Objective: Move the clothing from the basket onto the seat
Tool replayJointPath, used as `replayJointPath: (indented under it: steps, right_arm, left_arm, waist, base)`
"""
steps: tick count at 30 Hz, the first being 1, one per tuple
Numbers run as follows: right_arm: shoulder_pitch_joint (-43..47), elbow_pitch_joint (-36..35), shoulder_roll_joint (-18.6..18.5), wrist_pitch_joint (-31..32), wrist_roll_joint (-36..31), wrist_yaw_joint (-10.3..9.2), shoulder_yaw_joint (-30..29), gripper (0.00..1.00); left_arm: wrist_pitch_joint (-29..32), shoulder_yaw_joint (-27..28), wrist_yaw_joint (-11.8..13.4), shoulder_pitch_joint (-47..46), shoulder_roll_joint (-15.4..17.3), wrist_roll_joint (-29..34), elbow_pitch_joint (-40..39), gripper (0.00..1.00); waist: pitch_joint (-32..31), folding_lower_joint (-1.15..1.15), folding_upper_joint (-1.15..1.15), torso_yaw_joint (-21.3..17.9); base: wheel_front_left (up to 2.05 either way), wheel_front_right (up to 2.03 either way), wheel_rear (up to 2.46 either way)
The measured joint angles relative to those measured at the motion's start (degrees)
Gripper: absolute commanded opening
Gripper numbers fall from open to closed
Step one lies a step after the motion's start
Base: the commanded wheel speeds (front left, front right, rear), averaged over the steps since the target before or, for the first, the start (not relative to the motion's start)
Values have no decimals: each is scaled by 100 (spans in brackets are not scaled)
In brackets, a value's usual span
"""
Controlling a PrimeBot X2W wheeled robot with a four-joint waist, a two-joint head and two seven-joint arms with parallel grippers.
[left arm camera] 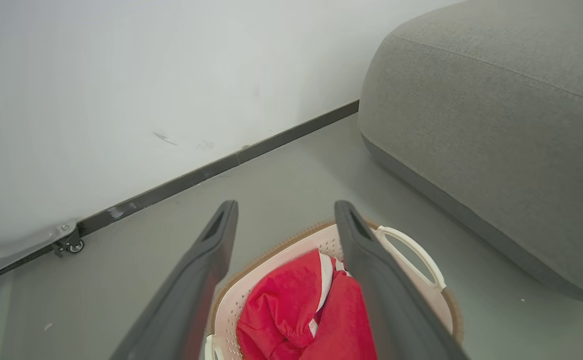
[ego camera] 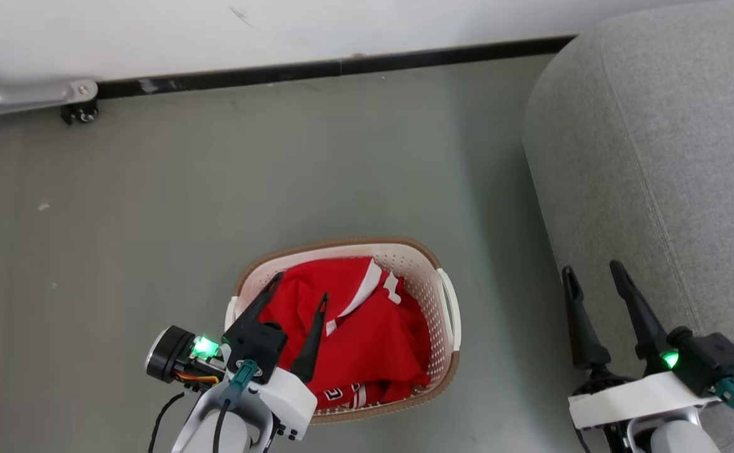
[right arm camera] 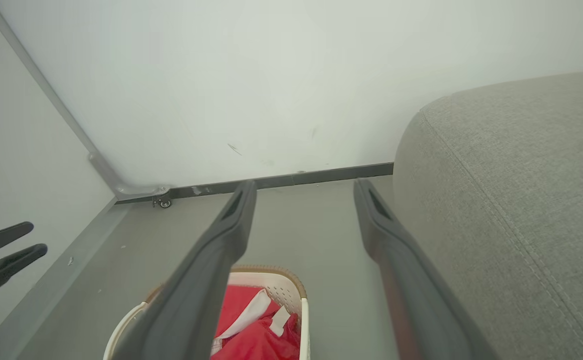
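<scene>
The red clothing [ego camera: 367,333] with white collar and trim lies bunched inside the cream-white basket [ego camera: 423,277], which stands on the grey floor. My left gripper [ego camera: 301,286] hangs open above the basket's left half, nothing between its fingers. In the left wrist view the clothing [left arm camera: 291,315] and the basket [left arm camera: 411,250] show between and below the open left gripper [left arm camera: 286,212]. The grey seat [ego camera: 675,157] fills the right side. My right gripper [ego camera: 593,270] stands open at the seat's near edge, empty; in its wrist view the right gripper [right arm camera: 304,192] frames the wall, open floor and part of the basket, with the seat [right arm camera: 511,210] to the right.
A white wall with a dark baseboard [ego camera: 342,66] runs along the back. A metal bracket with a small caster [ego camera: 80,110] sits at the back left corner. Open floor [ego camera: 216,189] lies between the basket and the wall.
</scene>
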Motion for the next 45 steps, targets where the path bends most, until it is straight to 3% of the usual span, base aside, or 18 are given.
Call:
replayJointPath:
  steps: [45]
  right_arm:
    - [-1615, -589, 1, -58, 222, 0, 90, 100]
  left_arm:
    - [-1, -131, 86, -1497, 231, 448, 1551, 100]
  waist:
    - [2288, 0, 0, -937]
  base:
    - [0, 0, 0]
